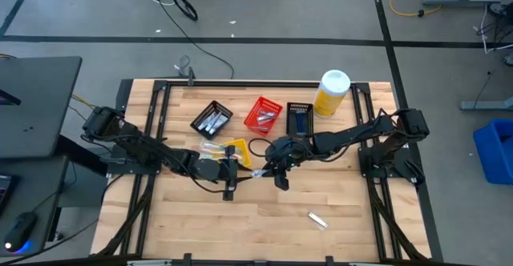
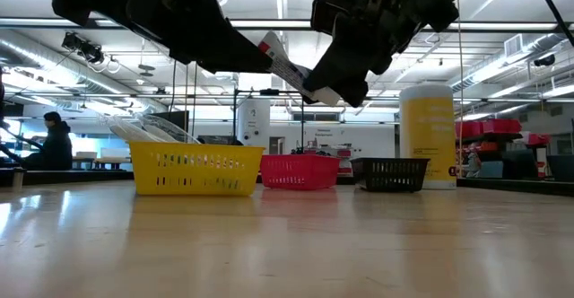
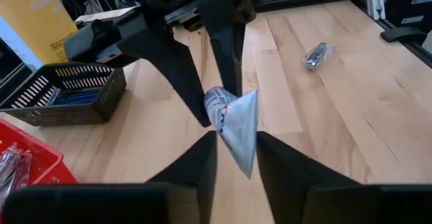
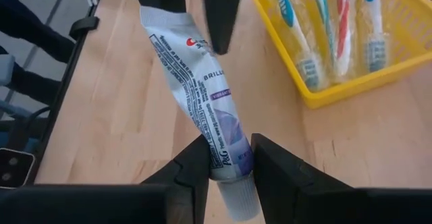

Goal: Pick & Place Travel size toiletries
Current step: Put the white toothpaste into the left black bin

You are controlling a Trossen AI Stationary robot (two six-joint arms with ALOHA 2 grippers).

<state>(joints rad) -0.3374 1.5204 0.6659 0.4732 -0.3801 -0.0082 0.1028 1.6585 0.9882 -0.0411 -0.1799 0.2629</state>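
Observation:
A small white toothpaste tube (image 4: 202, 96) with purple print hangs above the table's middle, between my two grippers. My right gripper (image 4: 226, 160) is shut on its cap end, coming from the table's right. My left gripper (image 3: 236, 150) comes from the left and is still open around the flat crimped end. In the high view the tube (image 1: 258, 172) shows as a pale sliver between my left gripper (image 1: 240, 172) and my right gripper (image 1: 270, 170). A yellow basket (image 4: 378, 75) holding several toothbrushes (image 4: 307, 42) stands just beyond. My left gripper has the tube's flat crimped end (image 3: 241, 126) between its two fingers, coming nearly level from the table's left. The fingertips (image 3: 209, 150) stand on either side of the crimp. The tube is clear of the table. My right gripper pinches the tube just above its cap (image 4: 223, 153) between its two fingers, slanting down from the table's right. The fingers lie across the tube. The tube runs on past the fingers to my left gripper, lifted clear of the table.
At the back stand a black basket (image 1: 212, 119), a red basket (image 1: 263, 114), a second black basket (image 1: 299, 118) and a big yellow bottle (image 1: 332, 92). One small wrapped item (image 1: 318, 219) lies on the bare wood near the front right.

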